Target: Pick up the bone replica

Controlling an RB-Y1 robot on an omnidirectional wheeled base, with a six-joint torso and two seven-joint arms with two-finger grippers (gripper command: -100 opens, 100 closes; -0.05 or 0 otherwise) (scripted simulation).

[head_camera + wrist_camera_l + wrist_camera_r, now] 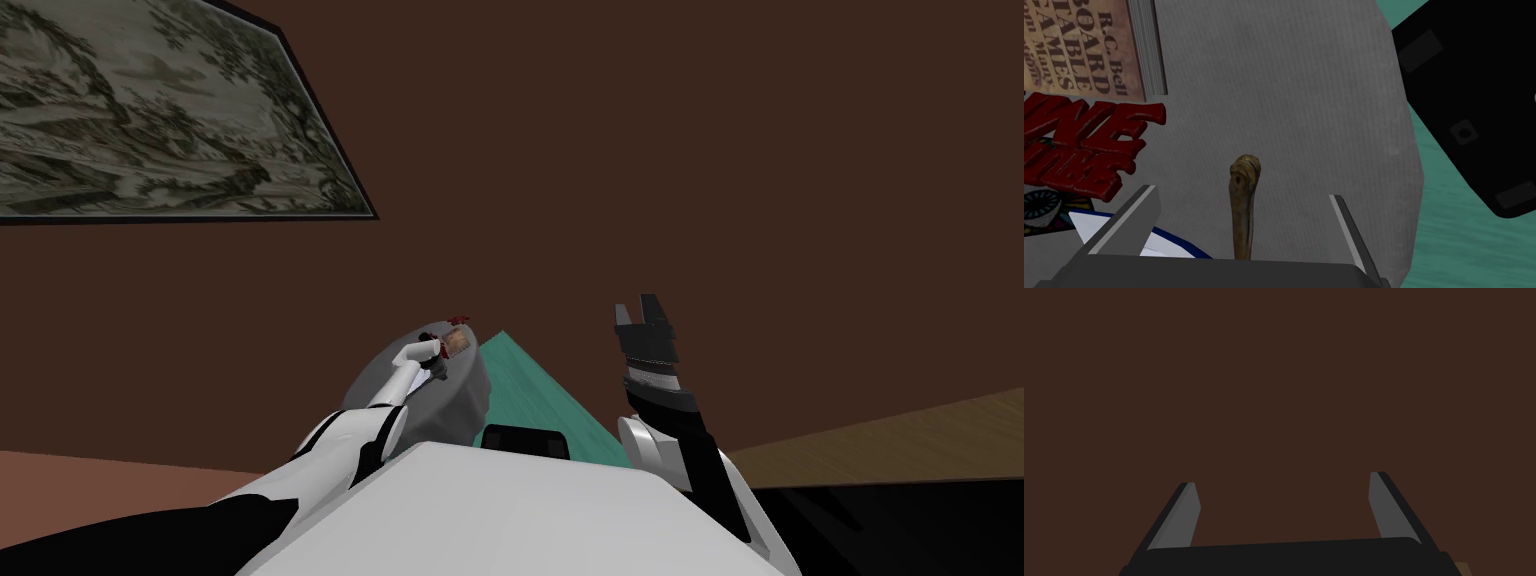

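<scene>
In the head view the left gripper (438,365) reaches out over a round grey table (400,390) that stands on a teal rug (545,395); the right gripper (645,308) is held up well apart from the table, its fingers spread and holding nothing, so the left arm is plainly the nearer one.

In the left wrist view the slender tan-brown bone replica with a knobbed end (1244,220) lies on the grey tabletop, between the two spread fingers (1131,215) and touching neither; its long axis runs straight out from the gripper's body, parallel to the fingers, with the knob at the far end and the near end hidden behind the dark body; the jaws are released and straddle the shaft, so closing them should press its two long sides, and little more than a short descent seems needed first. A tan-covered book (1079,45) and dark red raised lettering (1084,145) lie beside one finger, clear of the bone.

In the right wrist view that gripper's fingers stand apart, empty.
</scene>
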